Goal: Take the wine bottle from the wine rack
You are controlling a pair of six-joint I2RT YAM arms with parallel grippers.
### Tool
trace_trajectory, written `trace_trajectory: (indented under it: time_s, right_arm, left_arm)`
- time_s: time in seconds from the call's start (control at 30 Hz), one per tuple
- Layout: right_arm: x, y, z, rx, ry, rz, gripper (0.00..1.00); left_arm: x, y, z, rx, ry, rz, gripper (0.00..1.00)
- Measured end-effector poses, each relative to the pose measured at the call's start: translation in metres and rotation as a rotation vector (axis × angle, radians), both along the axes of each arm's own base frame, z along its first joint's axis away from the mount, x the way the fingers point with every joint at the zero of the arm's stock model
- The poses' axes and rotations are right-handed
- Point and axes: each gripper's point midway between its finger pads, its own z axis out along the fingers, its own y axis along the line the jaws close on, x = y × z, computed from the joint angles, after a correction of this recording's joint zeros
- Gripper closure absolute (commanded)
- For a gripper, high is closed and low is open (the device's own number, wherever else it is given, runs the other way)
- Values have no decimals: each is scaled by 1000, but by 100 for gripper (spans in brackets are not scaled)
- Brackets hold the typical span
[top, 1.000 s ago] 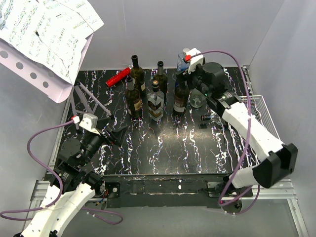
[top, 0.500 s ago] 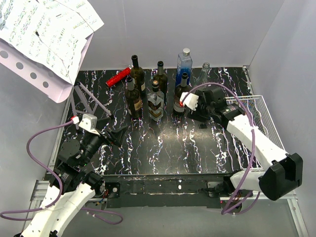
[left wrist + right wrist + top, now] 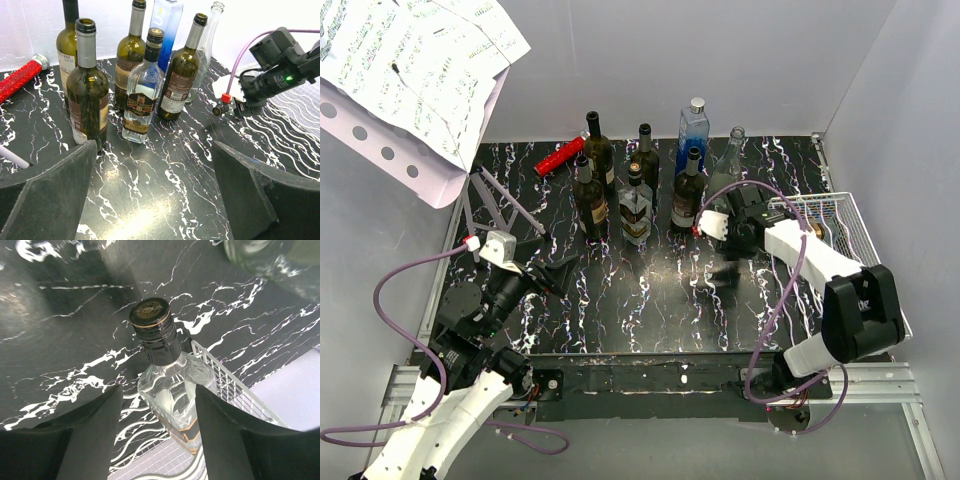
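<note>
My right gripper (image 3: 156, 391) straddles the bottle (image 3: 167, 382) where it juts past the rack (image 3: 227, 387); jaws apart, not yet clamped.

The left gripper (image 3: 154, 150) is held high, jaws spread wide; the right gripper (image 3: 156, 392) is pointed downward, jaws parted.

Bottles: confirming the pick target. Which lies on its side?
The clear, black-capped bottle in the white wire rack, framed by the right gripper; the others stand upright.
</note>
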Motion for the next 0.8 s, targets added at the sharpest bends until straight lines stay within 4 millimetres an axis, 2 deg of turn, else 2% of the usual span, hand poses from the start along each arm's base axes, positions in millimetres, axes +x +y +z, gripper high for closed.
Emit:
trace_trajectory:
  time_s: [0.2, 0.4, 0.57, 0.8]
  right_arm:
    - [8, -19, -29, -50, 21, -12, 33]
    - [20, -21, -39, -85, -22, 3, 34]
    - [33, -24, -43, -127, -59, 11, 30]
    - [43, -27, -51, -164, -73, 15, 33]
  left_arm:
    - [0, -2, -1, 3, 6, -5, 2]
    - [2, -6, -6, 13, 23, -16, 2]
    - [2, -6, -6, 14, 24, -16, 2]
    - [2, -6, -6, 17, 22, -18, 2]
